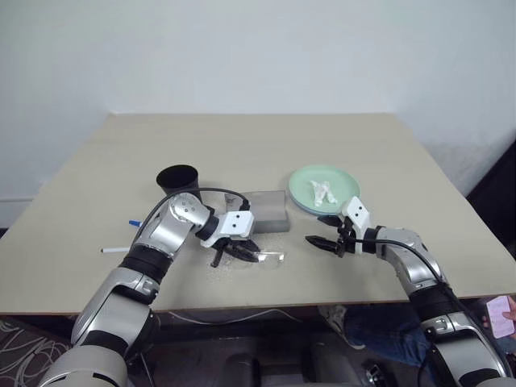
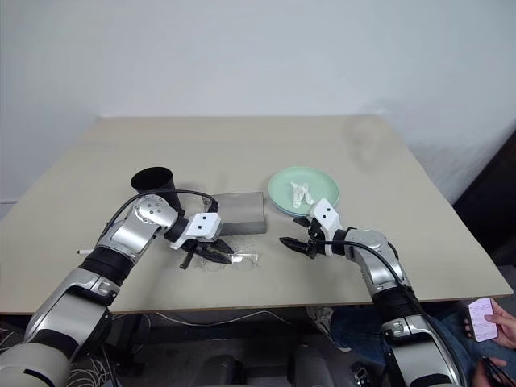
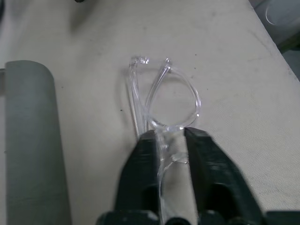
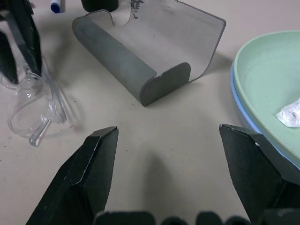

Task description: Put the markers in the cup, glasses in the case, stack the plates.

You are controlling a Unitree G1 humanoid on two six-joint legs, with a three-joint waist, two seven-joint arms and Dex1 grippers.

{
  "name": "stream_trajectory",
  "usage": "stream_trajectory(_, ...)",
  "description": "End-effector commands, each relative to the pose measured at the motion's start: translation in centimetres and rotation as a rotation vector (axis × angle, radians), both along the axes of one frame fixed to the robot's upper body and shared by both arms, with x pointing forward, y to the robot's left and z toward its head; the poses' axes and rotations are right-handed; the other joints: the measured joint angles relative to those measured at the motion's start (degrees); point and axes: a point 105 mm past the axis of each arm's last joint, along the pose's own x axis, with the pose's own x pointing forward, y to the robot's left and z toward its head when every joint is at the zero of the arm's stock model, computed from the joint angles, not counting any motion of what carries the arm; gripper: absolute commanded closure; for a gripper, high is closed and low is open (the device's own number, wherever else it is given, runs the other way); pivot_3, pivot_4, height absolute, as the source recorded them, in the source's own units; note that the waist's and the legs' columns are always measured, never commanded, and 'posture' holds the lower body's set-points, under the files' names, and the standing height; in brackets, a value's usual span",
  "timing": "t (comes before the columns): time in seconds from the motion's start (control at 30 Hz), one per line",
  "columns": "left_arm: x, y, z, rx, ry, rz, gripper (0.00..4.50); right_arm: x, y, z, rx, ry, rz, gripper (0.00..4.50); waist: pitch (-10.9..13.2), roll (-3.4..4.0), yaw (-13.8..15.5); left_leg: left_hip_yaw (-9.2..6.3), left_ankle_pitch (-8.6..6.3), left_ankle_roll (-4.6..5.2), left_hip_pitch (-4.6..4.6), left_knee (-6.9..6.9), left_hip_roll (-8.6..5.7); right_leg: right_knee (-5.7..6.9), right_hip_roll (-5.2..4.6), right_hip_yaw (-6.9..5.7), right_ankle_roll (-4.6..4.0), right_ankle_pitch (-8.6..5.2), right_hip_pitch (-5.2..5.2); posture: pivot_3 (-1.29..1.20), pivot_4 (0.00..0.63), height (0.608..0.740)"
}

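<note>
**Glasses pinched at table's near side; plates stacked, markers loose**

While my left gripper (image 3: 168, 140) sits low on the table (image 1: 242, 137), its two black fingers are closed to a narrow gap on the clear frame of the glasses (image 3: 164, 101), which lie on the surface just in front of the grey case (image 1: 266, 211). My right gripper (image 4: 166, 140) hovers close by on the other side of the glasses, jaws spread wide and holding nothing, fingertips aimed toward the case and the glasses.

Findings, by position:
- The case lies just behind the glasses, near the table's middle; from the right wrist it reads as an open curved shell.
- The black cup (image 1: 179, 179) stands upright beside the case's left end.
- The mint green plate (image 1: 324, 189) rests on top of the light blue plate (image 4: 239, 101), right of the case, with a crumpled white tissue (image 1: 324, 192) lying in it.
- One marker, blue-capped (image 1: 135, 222), shows behind my left arm; the second marker (image 1: 113, 250) lies further left, toward the near edge.

The far half of the table is open surface. My work area lies close to the near edge
</note>
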Motion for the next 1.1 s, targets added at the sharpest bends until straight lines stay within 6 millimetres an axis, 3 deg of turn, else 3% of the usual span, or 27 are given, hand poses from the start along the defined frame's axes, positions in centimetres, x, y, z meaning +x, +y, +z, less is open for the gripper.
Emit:
stream_trajectory(0.03,0.4,-0.2,0.8,-0.007,-0.033,-0.003,4.23,0.5,0.3,1.5,0.011,-0.059,0.006,0.75,0.0,-0.01,0.0,-0.02,0.00,0.00,0.01,0.00,-0.01,0.00,0.00,0.00,-0.01,-0.01,0.01,0.00,0.000,0.721)
stream_trajectory(0.53,0.3,-0.3,1.1,-0.030,-0.030,0.003,4.23,0.8,0.1,1.4,0.004,-0.065,-0.011,0.75,0.0,-0.01,0.0,0.00,0.00,0.00,-0.02,0.04,0.00,0.01,0.01,0.01,0.00,0.00,0.00,0.00,0.000,0.721)
stream_trajectory(0.7,0.7,-1.1,4.6,-0.160,-0.013,0.031,4.23,0.8,0.1,1.4,0.003,-0.066,-0.012,0.75,0.0,-0.01,0.0,-0.02,0.00,0.01,-0.05,0.04,0.00,0.01,0.01,0.00,0.01,0.01,-0.03,0.00,0.000,0.721)
stream_trajectory(0.9,1.5,-1.2,7.3,-0.216,-0.075,0.047,4.23,0.9,0.0,1.3,0.001,-0.065,-0.018,0.75,0.0,-0.01,0.0,-0.02,0.00,0.01,-0.04,0.04,0.00,0.01,0.02,0.00,0.01,0.01,-0.02,0.00,0.000,0.721)
stream_trajectory(1.1,1.9,-0.8,7.1,-0.173,-0.094,0.056,4.23,1.1,0.0,1.4,0.003,-0.068,-0.020,0.75,0.0,-0.01,-0.1,-0.01,0.01,0.01,-0.02,0.04,0.00,0.01,0.03,0.01,0.02,0.01,0.00,0.00,0.000,0.721)
